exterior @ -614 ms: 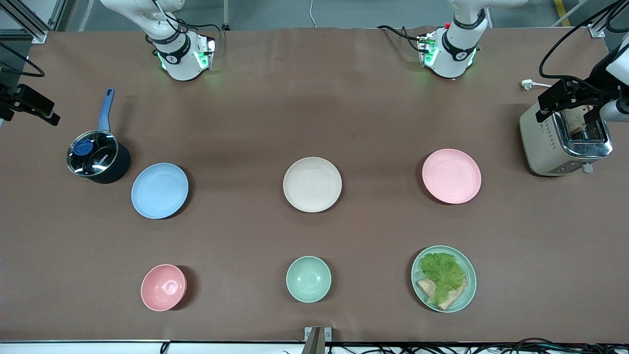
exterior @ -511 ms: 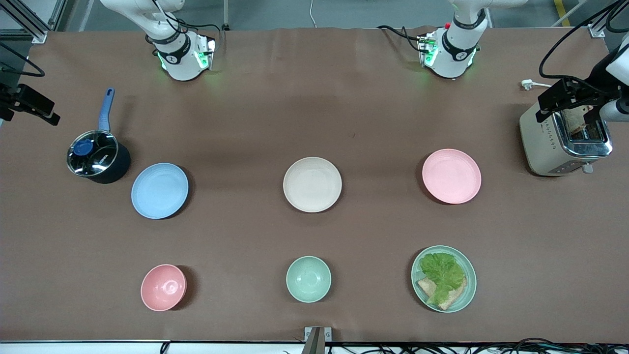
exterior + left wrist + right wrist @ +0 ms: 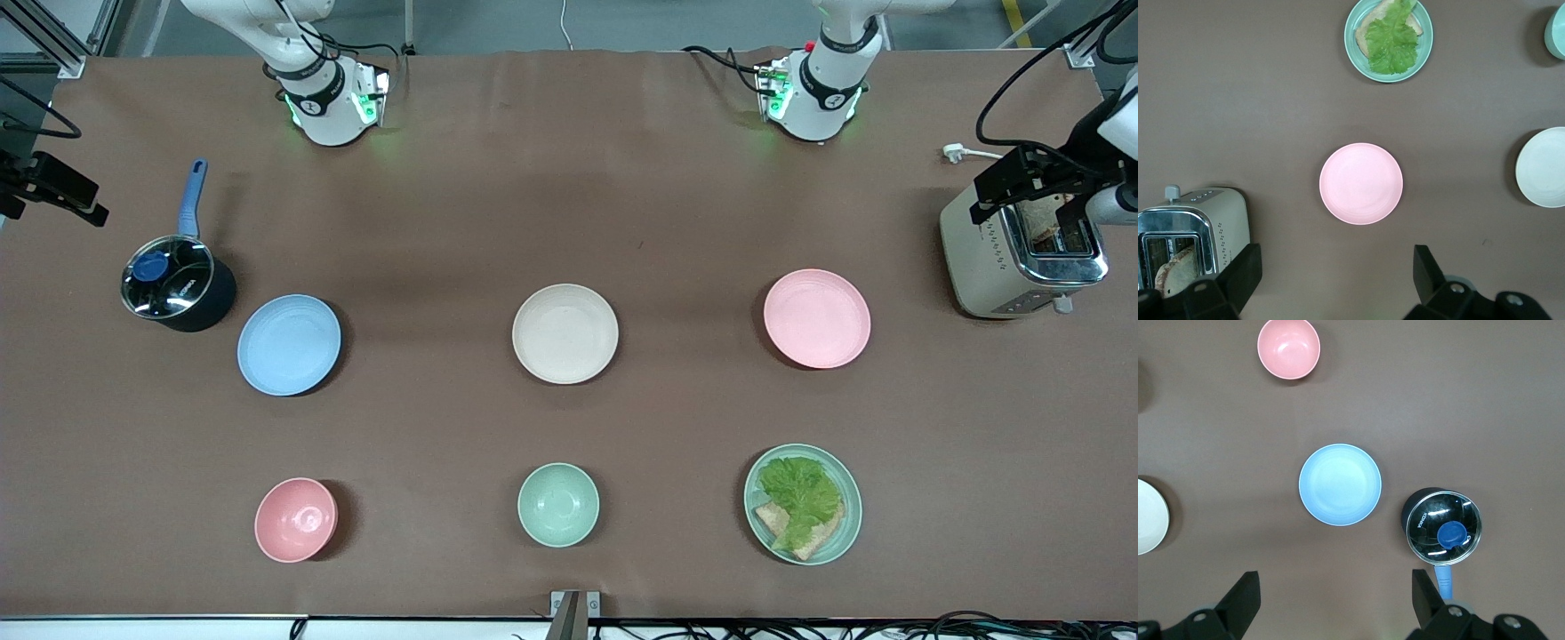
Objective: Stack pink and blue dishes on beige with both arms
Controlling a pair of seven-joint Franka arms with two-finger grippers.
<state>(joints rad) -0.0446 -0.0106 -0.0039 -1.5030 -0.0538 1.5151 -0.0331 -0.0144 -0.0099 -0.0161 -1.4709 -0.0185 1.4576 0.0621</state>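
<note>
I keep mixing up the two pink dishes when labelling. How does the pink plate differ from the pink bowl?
The pale pink shallow plate is wider and flatter; the small deeper pink bowl is narrower. The plate lies toward the left arm's end, farther from the front camera; the bowl lies toward the right arm's end, nearer. Both are round, empty and upright.

A dark saucepan [image 3: 178,284] with a glass lid and blue handle stands on the brown counter [image 3: 569,178] toward the right arm's end, and a toaster [image 3: 1022,253] with bread in its slot stands toward the left arm's end. Nearest the front camera sit a pink bowl [image 3: 296,520], a green bowl [image 3: 558,505], and a green plate [image 3: 849,524] carrying lettuce [image 3: 800,493] and bread [image 3: 772,516].
</note>
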